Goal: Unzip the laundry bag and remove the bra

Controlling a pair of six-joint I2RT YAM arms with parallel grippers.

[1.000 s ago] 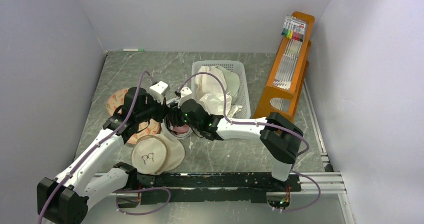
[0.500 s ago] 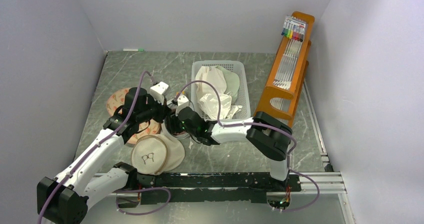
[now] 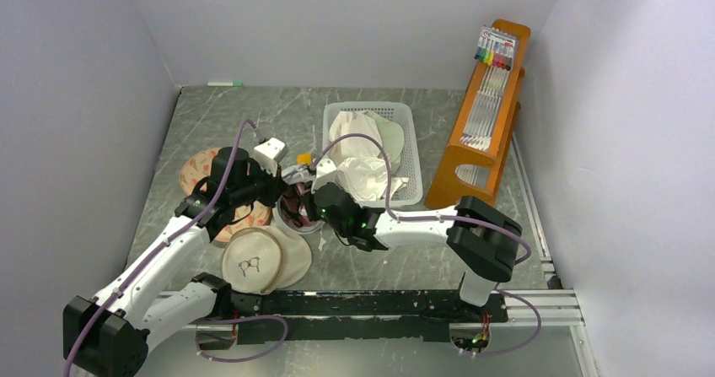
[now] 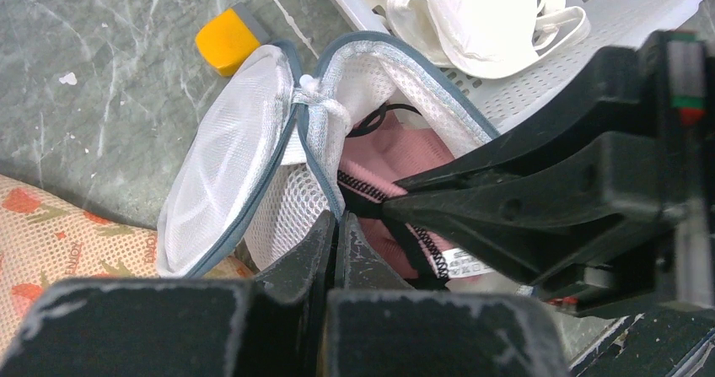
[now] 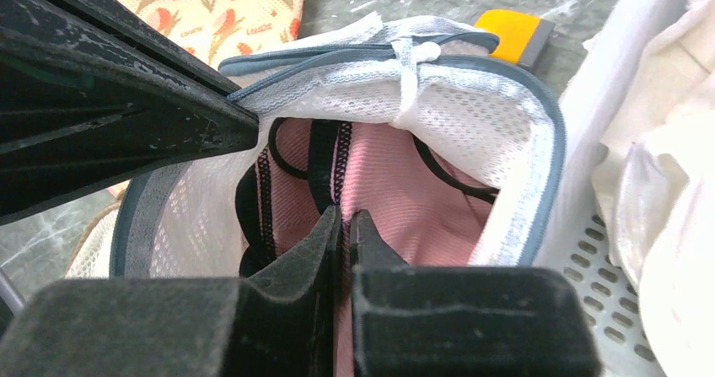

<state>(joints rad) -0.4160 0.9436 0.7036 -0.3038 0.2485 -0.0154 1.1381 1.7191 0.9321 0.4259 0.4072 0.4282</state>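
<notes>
**A:** What's different from a second ago?

**B:** The right tool point(image 5: 346, 218). Its jaws stood apart then. Now they've come together inside the laundry bag point(image 4: 223, 170), and they appear to pinch the bra point(image 5: 405, 196) at its black-trimmed edge.

**A:** And the left tool point(image 4: 333, 221)?

**B:** No change. It's clamped shut on the bag's grey-blue zipper band, holding the mouth up.

**A:** So the unzipping is over?

**B:** I'd say so. The mouth gapes wide and the pink satin shows through it. What's left is pulling the bra out, and the grip for that looks only just made.

**A:** Where's the bra right now?

**B:** As far as I can see, all of it is inside the bag. The bag lies on the worktop point(image 4: 93, 82) just beside the white basket point(image 3: 406, 117), with its lower edge against a flower-print pad point(image 4: 51, 225).

**A:** What's in the basket?

**B:** A heap of white and pale-green garments point(image 3: 364, 153). Nothing pink there.
</notes>
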